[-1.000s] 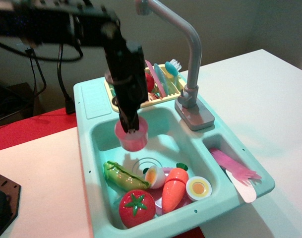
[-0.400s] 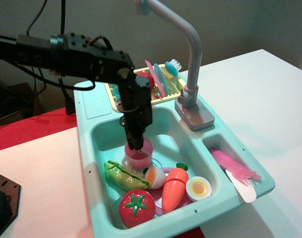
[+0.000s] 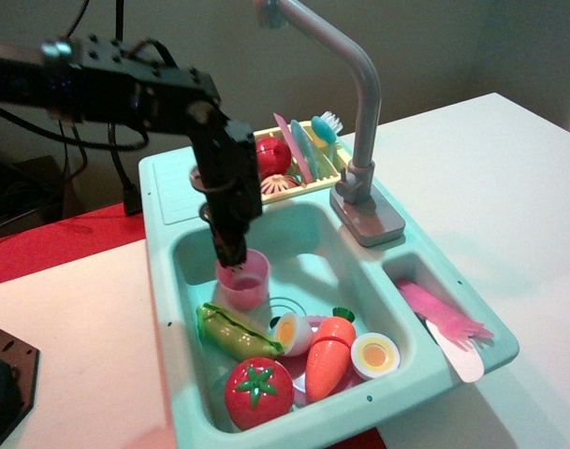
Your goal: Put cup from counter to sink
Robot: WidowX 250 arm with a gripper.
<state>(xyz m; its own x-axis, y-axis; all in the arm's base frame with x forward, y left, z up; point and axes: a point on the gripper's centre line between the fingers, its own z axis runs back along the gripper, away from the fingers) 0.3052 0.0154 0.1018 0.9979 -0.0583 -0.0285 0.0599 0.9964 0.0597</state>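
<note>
The translucent pink cup (image 3: 243,281) stands upright in the far left part of the mint-teal sink (image 3: 189,251), just behind the toy food. My gripper (image 3: 232,254) reaches straight down from the black arm, its fingertips at the cup's left rim, pinched on it. The ribbed mint-teal counter (image 3: 178,187) at the unit's far left corner has nothing on it.
A green pea pod (image 3: 234,333), a tomato (image 3: 258,391), a carrot (image 3: 326,354) and egg halves (image 3: 375,354) fill the sink's near end. The grey faucet (image 3: 363,103) rises at the right. The yellow dish rack (image 3: 294,159) stands behind. A pink fork (image 3: 436,314) lies in the side compartment.
The cup went from above the sink's far edge down into the basin, then shifted left and a little up together with my gripper.
</note>
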